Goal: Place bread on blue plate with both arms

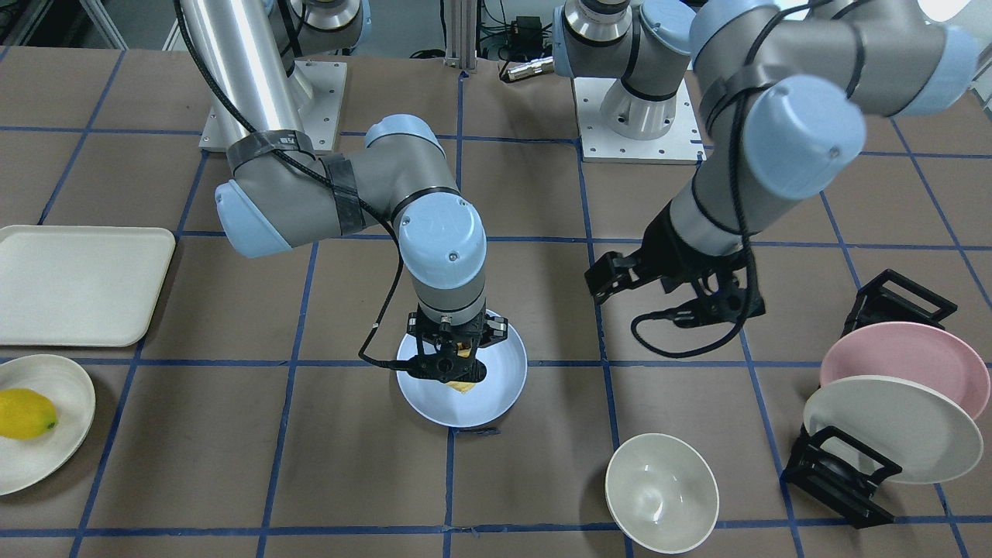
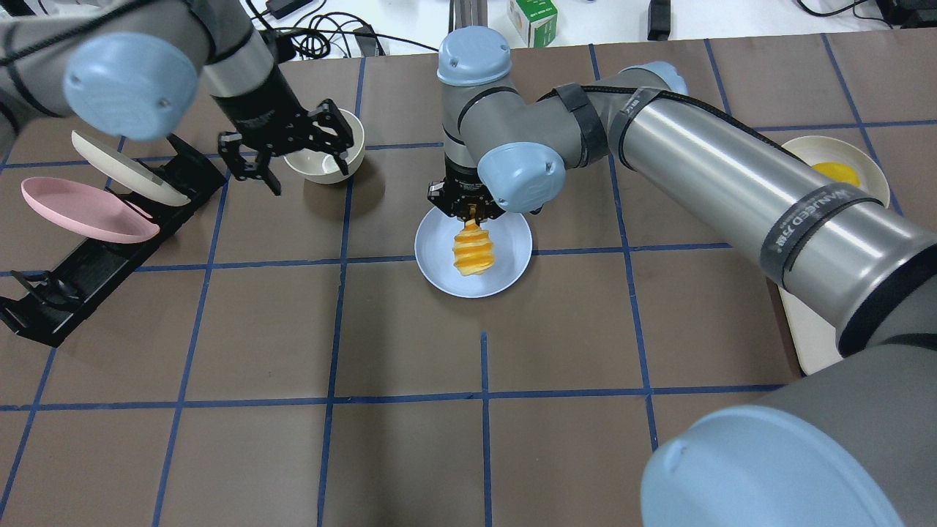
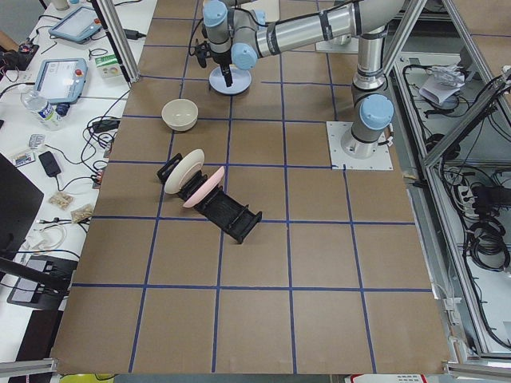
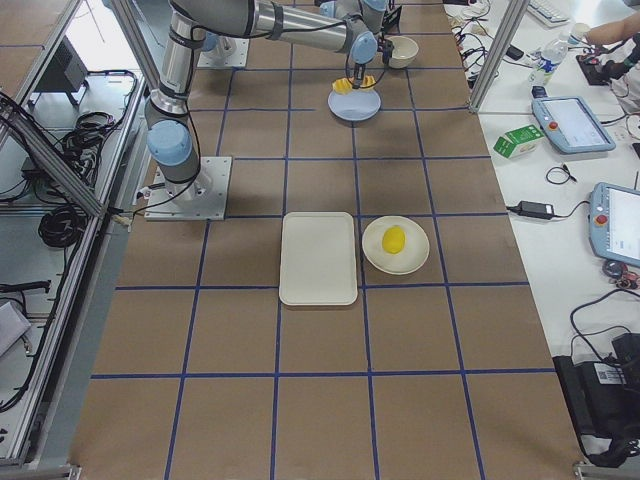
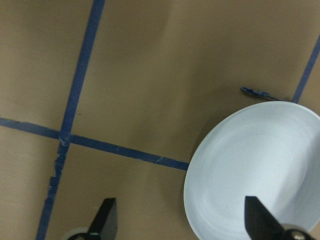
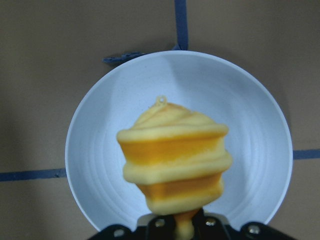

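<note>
The blue plate (image 2: 438, 258) lies at mid-table. My right gripper (image 2: 473, 212) is shut on one end of the bread (image 2: 472, 249). The ridged orange-and-yellow loaf hangs end-down over the plate's middle. The right wrist view shows the bread (image 6: 175, 160) right above the plate (image 6: 100, 150). I cannot tell whether its lower end touches the plate. In the front view the gripper (image 1: 453, 364) hides most of the bread (image 1: 463, 385). My left gripper (image 2: 293, 150) is open and empty, above the table beside the plate (image 5: 260, 170), its fingertips (image 5: 106, 217) spread wide.
A cream bowl (image 2: 326, 155) stands well below the left gripper, off to one side. A black rack holds a pink plate (image 1: 903, 363) and a cream plate (image 1: 891, 428) at the left end. A cream tray (image 1: 77, 283) and a lemon (image 1: 25, 413) on a cream plate lie at the right end.
</note>
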### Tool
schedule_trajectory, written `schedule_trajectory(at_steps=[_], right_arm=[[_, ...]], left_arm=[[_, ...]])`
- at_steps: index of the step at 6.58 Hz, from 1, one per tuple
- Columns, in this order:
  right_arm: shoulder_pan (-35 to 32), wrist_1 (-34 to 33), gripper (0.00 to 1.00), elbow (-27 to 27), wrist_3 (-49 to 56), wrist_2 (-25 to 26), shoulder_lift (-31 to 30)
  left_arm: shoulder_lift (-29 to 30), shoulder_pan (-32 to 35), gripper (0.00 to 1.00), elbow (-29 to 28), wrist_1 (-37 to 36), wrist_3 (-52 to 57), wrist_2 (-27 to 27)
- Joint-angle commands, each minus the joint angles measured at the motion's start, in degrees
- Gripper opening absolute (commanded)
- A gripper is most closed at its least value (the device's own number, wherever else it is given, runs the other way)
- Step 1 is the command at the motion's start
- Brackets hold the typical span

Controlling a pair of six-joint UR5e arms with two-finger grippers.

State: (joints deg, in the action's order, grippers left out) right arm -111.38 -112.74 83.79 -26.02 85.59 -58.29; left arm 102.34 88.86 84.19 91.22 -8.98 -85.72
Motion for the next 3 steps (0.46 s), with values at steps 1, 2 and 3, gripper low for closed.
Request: schedule_trajectory(at_steps=[1,2,3], right_arm=[[-0.2,-0.6,0.09,0.3,0.0,0.0,1.9],[-0.2,-0.8,0.47,1.3,0.0,-0.2,2.0],[-0.2,-1.1,0.61,2.2,0.0,-0.1,1.9]], left_arm=[[-4.3,-0.4,1.00,-3.9,9.0,5.2,-5.4],[-5.6,-0.4,1.00,-3.2,9.1,5.2,-5.0],[-6.4,-0.4,1.00,-2.0,8.7,5.2,-5.2]])
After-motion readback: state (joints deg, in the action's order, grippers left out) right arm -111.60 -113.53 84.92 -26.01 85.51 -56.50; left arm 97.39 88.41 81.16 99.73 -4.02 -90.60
